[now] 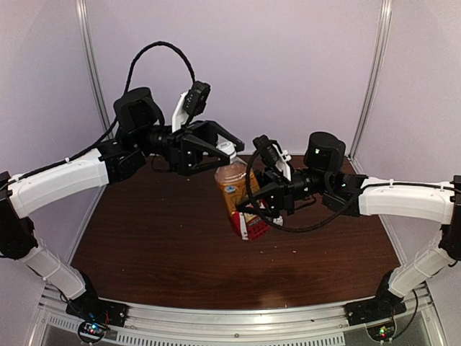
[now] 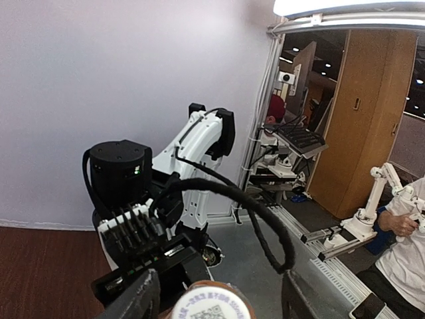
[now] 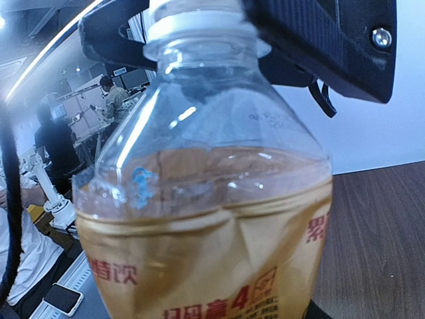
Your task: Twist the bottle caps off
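Right gripper (image 1: 249,212) clamped on amber-liquid, red-labelled plastic bottle (image 1: 232,186); left gripper (image 1: 230,150) half-open around small round white plastic cap (image 3: 192,23), seemingly not touching.

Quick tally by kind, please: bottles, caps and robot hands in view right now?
Plastic bottle of amber liquid, red and white label: 1
Small round white plastic screw cap: 1
Black two-finger hands, left hand and right hand: 2
Total: 4

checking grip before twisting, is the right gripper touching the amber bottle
Touching. Top view shows the right gripper clamped on the amber bottle at its label.
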You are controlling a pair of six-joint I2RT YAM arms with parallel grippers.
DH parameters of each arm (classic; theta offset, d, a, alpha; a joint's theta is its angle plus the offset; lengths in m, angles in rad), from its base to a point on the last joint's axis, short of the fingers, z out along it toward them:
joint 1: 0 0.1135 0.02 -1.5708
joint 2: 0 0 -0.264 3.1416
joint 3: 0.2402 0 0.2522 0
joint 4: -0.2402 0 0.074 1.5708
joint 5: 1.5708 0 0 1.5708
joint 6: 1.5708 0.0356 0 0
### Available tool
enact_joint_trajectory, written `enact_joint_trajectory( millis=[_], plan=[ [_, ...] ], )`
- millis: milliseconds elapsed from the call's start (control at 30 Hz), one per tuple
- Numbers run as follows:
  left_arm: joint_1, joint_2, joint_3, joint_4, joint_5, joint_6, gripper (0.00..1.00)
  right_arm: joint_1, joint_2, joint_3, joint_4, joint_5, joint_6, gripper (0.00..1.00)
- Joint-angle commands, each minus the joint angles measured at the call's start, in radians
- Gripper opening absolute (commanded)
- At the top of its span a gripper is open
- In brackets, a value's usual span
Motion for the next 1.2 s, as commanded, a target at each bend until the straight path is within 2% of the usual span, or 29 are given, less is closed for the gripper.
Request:
enact_joint_trajectory(
  millis=[0, 100, 333, 500, 767, 900, 1000, 1067, 1167],
  plan=[
    [0.007, -0.013, -0.008, 0.114, 0.022, -0.046, 0.64, 0.002, 0.007, 0.010, 0.032, -0.020, 0.009, 0.44],
    [0.012, -0.014, -0.015, 0.143, 0.024, -0.063, 0.60, 0.004, 0.007, 0.011, 0.033, -0.019, 0.009, 0.44],
    [0.020, -0.004, -0.029, 0.197, 0.030, -0.111, 0.44, 0.002, 0.007, 0.013, 0.030, -0.021, 0.008, 0.44],
    [0.022, -0.002, -0.036, 0.199, 0.028, -0.109, 0.40, 0.003, 0.004, 0.012, 0.019, -0.017, 0.000, 0.44],
    [0.022, -0.037, -0.049, 0.098, -0.059, -0.034, 0.16, 0.002, -0.015, 0.014, -0.044, 0.039, -0.045, 0.43],
    [0.020, -0.080, -0.050, -0.036, -0.222, 0.029, 0.12, 0.002, -0.038, 0.025, -0.127, 0.140, -0.091, 0.43],
    [0.015, -0.124, -0.051, -0.138, -0.431, 0.032, 0.10, 0.002, -0.053, 0.039, -0.214, 0.274, -0.136, 0.43],
    [0.006, -0.154, -0.052, -0.209, -0.630, 0.000, 0.10, 0.002, -0.062, 0.044, -0.259, 0.379, -0.162, 0.43],
    [-0.006, -0.174, -0.044, -0.288, -0.828, -0.065, 0.10, 0.004, -0.069, 0.043, -0.295, 0.506, -0.178, 0.43]
  ],
)
